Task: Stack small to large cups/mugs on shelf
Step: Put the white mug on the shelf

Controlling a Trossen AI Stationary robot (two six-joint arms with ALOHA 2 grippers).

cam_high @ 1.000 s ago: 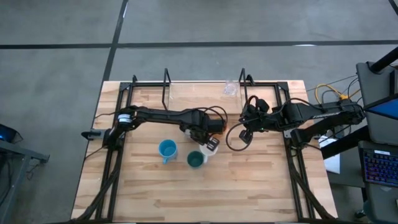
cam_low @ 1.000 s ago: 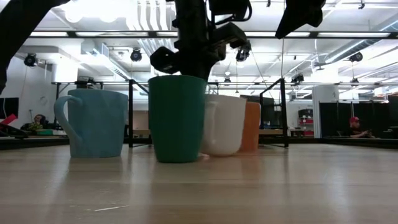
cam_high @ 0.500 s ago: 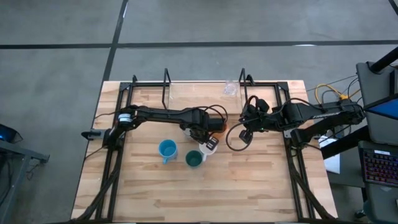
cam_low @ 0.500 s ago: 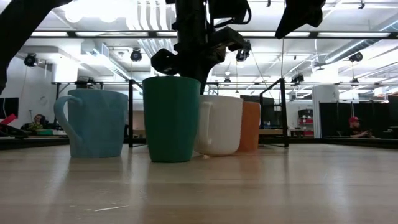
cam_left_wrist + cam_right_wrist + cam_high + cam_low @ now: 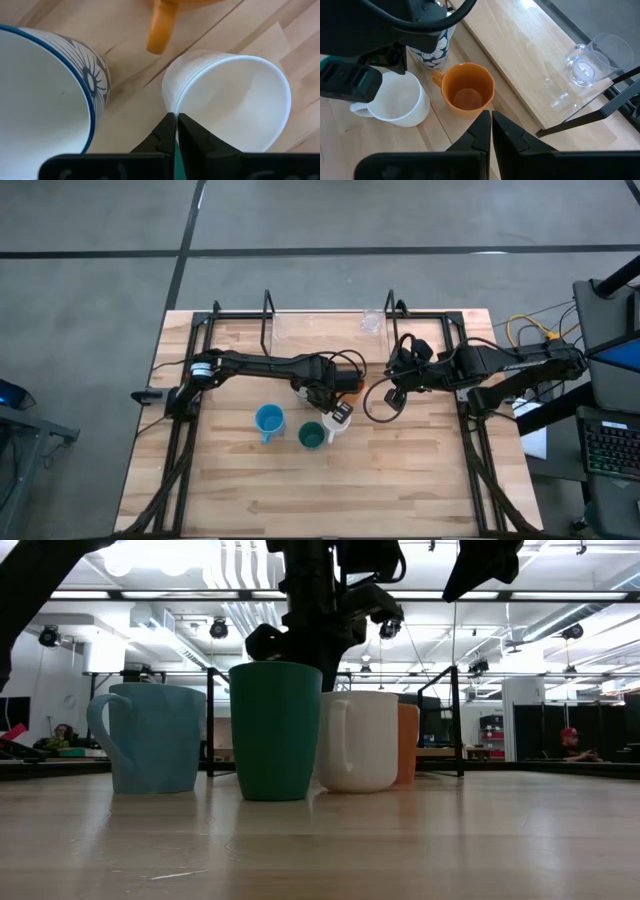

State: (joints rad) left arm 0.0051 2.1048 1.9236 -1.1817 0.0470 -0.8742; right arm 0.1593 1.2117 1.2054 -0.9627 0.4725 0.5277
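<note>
The desk (image 5: 400, 480) carries five mugs huddled near its middle. The shelf (image 5: 320, 330) along the far edge holds only the clear glass (image 5: 371, 323).

My left fingers (image 5: 176, 120) are pressed together, their tips against the near rim of the white mug (image 5: 235, 100). I cannot tell whether its wall is pinched between them. To do this well, I would keep the tips low on that rim and move slowly. The patterned mug (image 5: 45, 100) and the orange cup (image 5: 467, 90) stand just beside it and could be knocked. My right fingers (image 5: 491, 117), also pressed together, hover above the orange cup and should wait clear.

From overhead, my left arm mostly hides the patterned mug and the orange cup; only the light blue mug (image 5: 268, 420), the teal mug (image 5: 312, 437) and the white mug show plainly. The low view shows the bases flat on the desk. Only the left wrist view shows the contact at the rim.
</note>
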